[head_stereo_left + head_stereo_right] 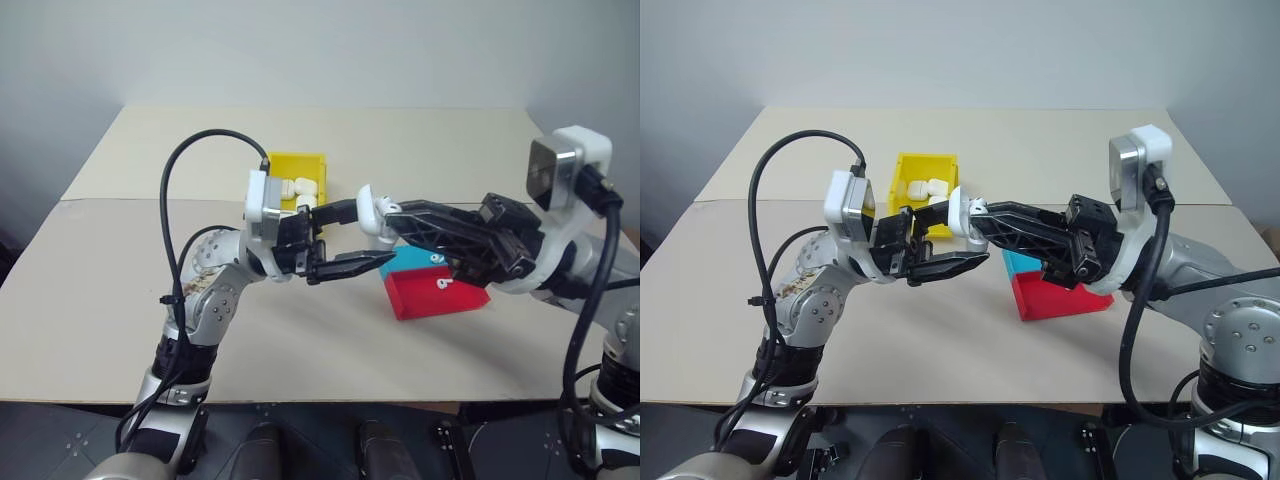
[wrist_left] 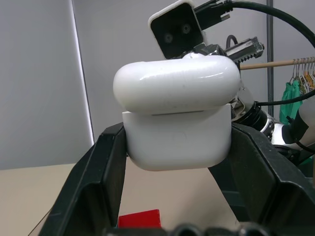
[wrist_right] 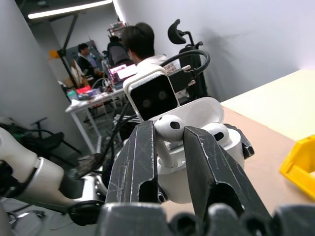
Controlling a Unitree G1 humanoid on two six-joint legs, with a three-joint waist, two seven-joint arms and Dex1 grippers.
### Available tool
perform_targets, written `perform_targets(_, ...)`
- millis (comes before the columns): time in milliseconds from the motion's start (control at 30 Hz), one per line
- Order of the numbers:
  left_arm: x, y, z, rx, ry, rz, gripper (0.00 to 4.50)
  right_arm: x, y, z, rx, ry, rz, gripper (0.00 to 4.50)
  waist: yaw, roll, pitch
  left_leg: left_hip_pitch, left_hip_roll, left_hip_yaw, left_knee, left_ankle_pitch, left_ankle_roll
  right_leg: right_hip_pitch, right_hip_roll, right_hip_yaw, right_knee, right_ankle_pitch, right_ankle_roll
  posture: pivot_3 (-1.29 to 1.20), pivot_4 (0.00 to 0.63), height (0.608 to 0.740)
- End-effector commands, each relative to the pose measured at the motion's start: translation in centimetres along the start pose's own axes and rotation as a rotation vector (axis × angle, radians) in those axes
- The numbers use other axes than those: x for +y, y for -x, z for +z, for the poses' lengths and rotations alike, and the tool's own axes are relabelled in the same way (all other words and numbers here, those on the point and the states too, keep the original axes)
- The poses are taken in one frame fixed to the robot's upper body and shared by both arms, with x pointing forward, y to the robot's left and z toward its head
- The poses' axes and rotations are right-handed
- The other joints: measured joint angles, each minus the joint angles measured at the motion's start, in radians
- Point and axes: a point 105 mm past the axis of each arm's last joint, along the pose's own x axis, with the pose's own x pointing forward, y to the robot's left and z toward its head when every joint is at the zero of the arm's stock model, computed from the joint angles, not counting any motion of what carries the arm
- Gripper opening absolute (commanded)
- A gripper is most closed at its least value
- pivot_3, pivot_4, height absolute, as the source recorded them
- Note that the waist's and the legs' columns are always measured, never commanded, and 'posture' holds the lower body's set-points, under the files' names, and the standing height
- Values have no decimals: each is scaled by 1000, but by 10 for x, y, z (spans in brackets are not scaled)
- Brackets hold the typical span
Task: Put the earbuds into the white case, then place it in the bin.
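Observation:
My left gripper is shut on the white case, holding it above the table between both fingers. The case's lid stands flipped open. My right gripper comes in from the right and is shut on one earbud, which sits just over the open case. A second earbud rests in the case. The yellow bin stands on the table behind the two grippers, with white cases lying in it.
A red shallow tray and a teal shallow tray lie on the table under my right arm, each with a small white piece in it. In the right wrist view, people sit at desks beyond the table.

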Motion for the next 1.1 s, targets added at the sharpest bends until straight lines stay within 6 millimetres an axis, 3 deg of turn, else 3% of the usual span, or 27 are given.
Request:
perform_targets(33,-4,-5,11,-33,-44,-21,2788,5,-2,-3,24,45,9,1607,0,0,0,0,0,0,0,0,0,0,0,0,0,0,0,0,150,740)
perform_targets(200,-3,-5,12,-33,-43,-21,2788,4,-2,-4,35,59,9,3231,0,0,0,0,0,0,0,0,0,0,0,0,0,0,0,0,150,740)
perform_targets(500,1,-4,8,-22,-36,-12,2788,16,10,10,35,50,93,3231,1,0,0,0,0,0,0,0,0,0,0,0,0,0,0,0,150,740)
perform_targets(600,3,-4,4,-20,-24,-5,2788,20,12,19,39,59,124,2683,1,0,0,0,0,0,0,0,0,0,0,0,0,0,0,0,150,740)
perform_targets(800,5,-6,-7,8,-10,17,2788,14,10,32,98,127,115,633,0,0,0,0,0,0,0,0,0,0,0,0,0,0,0,0,150,740)
perform_targets(867,8,-7,-13,33,-13,30,2788,4,3,38,171,197,70,20,-1,0,0,0,0,0,0,0,0,0,0,0,0,0,0,0,150,740)
perform_targets(1100,15,-12,-30,94,-36,62,2788,-16,-34,54,355,384,59,20,-3,0,0,0,0,1,0,0,0,-2,0,1,0,0,0,0,150,740)
